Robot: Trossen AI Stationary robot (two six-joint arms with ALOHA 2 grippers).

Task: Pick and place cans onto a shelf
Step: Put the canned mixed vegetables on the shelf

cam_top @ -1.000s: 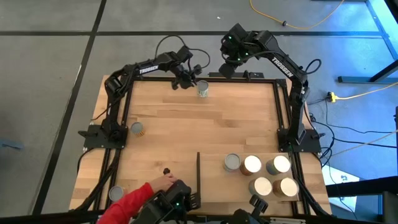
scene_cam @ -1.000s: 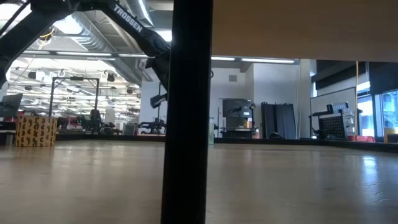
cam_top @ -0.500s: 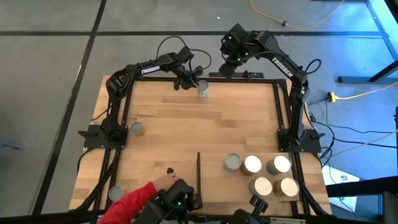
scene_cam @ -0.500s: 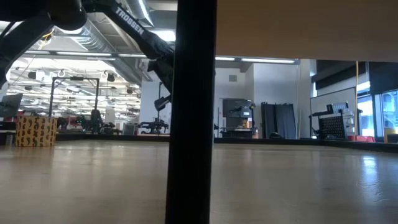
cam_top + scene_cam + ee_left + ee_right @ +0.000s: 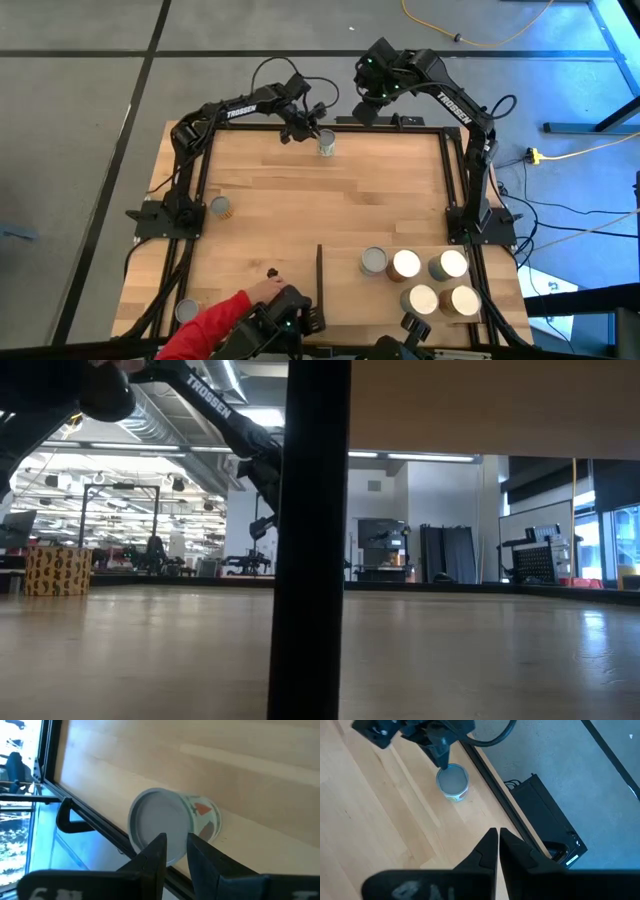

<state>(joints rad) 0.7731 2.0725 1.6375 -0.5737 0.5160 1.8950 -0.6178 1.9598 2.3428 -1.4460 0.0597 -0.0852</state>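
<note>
With five cans [image 5: 425,280] on the shelf [image 5: 345,300], my left pincer [image 5: 175,851] hangs apart over a can [image 5: 326,145] at the desk's far edge, two more waiting.

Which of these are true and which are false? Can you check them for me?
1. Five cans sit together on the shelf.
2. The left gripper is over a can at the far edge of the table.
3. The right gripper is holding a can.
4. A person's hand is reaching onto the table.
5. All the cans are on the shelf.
1. True. Five cans stand clustered on the shelf.
2. True. The left gripper hovers at the far-edge can.
3. False. The right gripper holds nothing; it hangs past the table's far edge.
4. True. A person's hand in a red sleeve rests near the near edge.
5. False. The far-edge can, a left-side can and a near-corner can stand off it.
</note>
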